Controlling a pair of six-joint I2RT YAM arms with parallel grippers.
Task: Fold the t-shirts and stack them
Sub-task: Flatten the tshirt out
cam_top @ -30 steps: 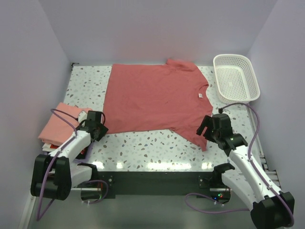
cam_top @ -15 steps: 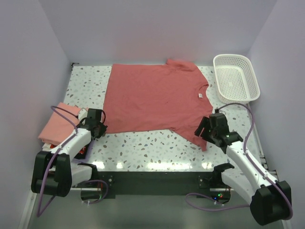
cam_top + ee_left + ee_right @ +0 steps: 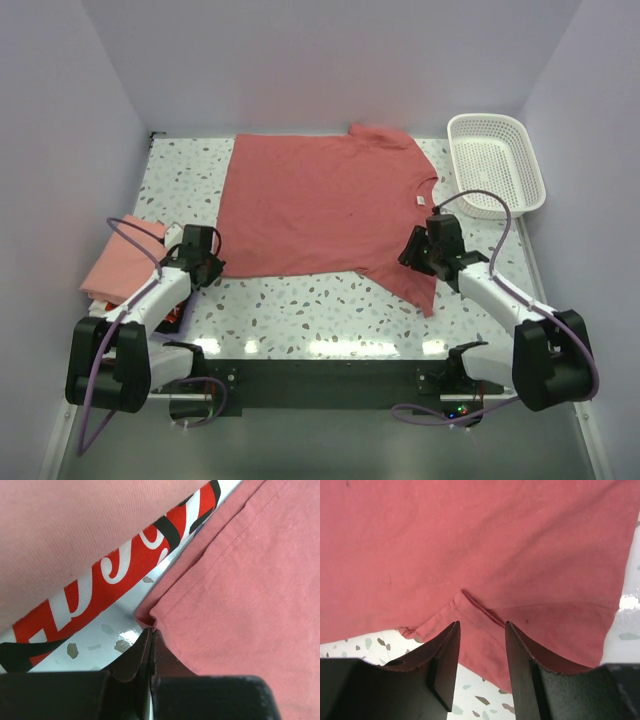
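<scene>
The red t-shirt (image 3: 320,205) is one piece of soft, matte cotton. It lies flat and spread on the table (image 3: 300,300), which is glossy white with grey speckles. The left gripper (image 3: 151,635) has its black jaws pressed fully together on the bottom corner of this shirt, where the stitched hem makes a small fold right at the tips. Just beyond these jaws and to their left lies one pink folded t-shirt (image 3: 75,520). Under it is a printed cloth (image 3: 115,575), red with white letters and black edges. A narrow strip of table separates them from the pinched corner. The right gripper (image 3: 482,626) has its jaws partly apart, one on each side of a sleeve seam, and the cloth between them lies loose, not pinched. One white plastic basket (image 3: 497,160), oval with lattice walls, stands beyond the right jaws and to their right.
</scene>
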